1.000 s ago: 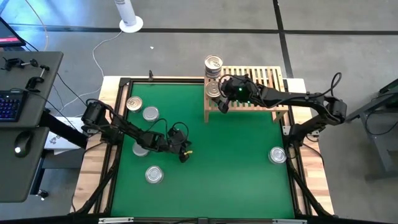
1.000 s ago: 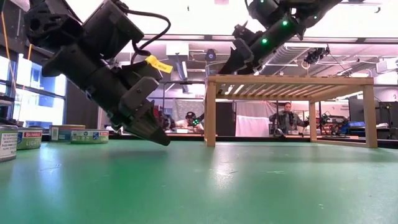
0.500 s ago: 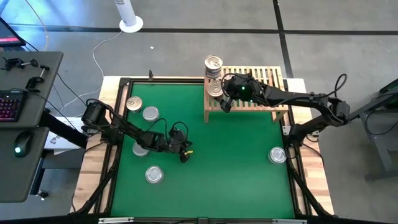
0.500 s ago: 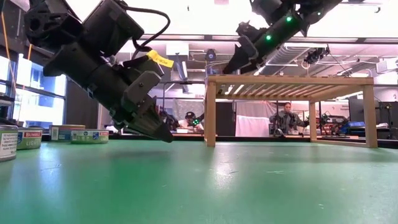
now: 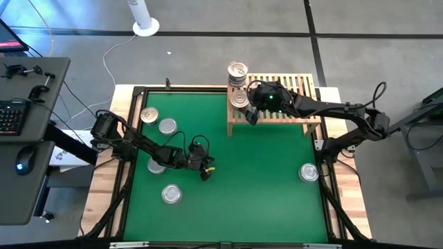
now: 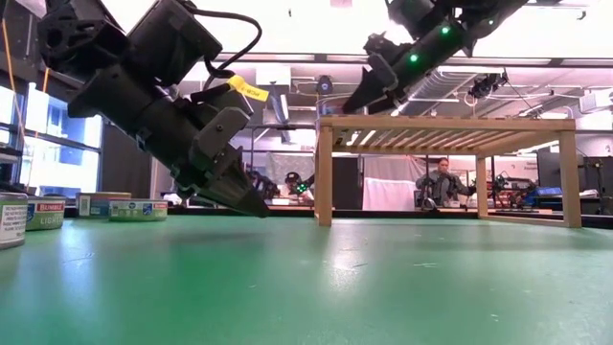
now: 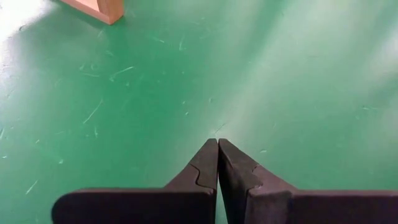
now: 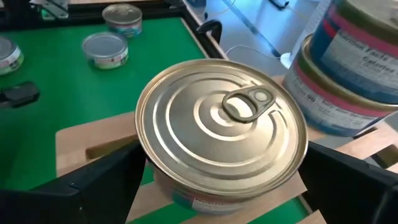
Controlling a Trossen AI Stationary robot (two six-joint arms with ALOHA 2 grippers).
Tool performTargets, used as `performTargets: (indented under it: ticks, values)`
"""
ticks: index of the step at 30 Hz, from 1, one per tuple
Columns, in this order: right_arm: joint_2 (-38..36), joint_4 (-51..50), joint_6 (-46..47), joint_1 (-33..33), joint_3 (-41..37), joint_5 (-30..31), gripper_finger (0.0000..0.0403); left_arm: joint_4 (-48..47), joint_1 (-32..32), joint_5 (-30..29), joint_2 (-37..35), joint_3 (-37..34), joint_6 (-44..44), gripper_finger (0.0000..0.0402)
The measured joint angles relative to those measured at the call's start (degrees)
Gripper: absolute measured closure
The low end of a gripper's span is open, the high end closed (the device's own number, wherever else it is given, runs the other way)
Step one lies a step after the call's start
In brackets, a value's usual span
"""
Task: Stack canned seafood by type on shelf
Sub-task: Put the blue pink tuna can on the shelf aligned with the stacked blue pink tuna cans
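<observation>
Two tins are stacked at the corner of the shelf, and just beside them stands one gold tin. The right gripper has its fingers wide on both sides of this tin. The left gripper hangs over the green mat, fully closed, holding nothing.

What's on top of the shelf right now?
On the shelf, at its left end, stand a stack of tins and a nearer tin between the right tool's open fingers. What lies under that arm is hidden.
</observation>
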Motion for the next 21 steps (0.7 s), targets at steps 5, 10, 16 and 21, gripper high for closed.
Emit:
performTargets:
  ticks: [5,10,16,21]
  values:
    - [0.0,0.3,0.1,-0.4,0.0,0.1,0.0002,0.0,0.0,0.0,0.0,0.0,0.0,0.0402]
    - [-0.7,-0.6,-0.3,-0.4,0.0,0.2,0.0003,0.0,0.0,0.0,0.0,0.0,-0.1,0.0402]
    - [-1.2,-15.8,-0.3,-0.4,7.4,0.2,0.0003,0.0,0.0,0.0,0.0,0.0,-0.1,0.0402]
    - [-1.1,-26.3,0.3,-0.4,12.9,0.2,0.0003,0.0,0.0,0.0,0.0,0.0,0.0,0.0402]
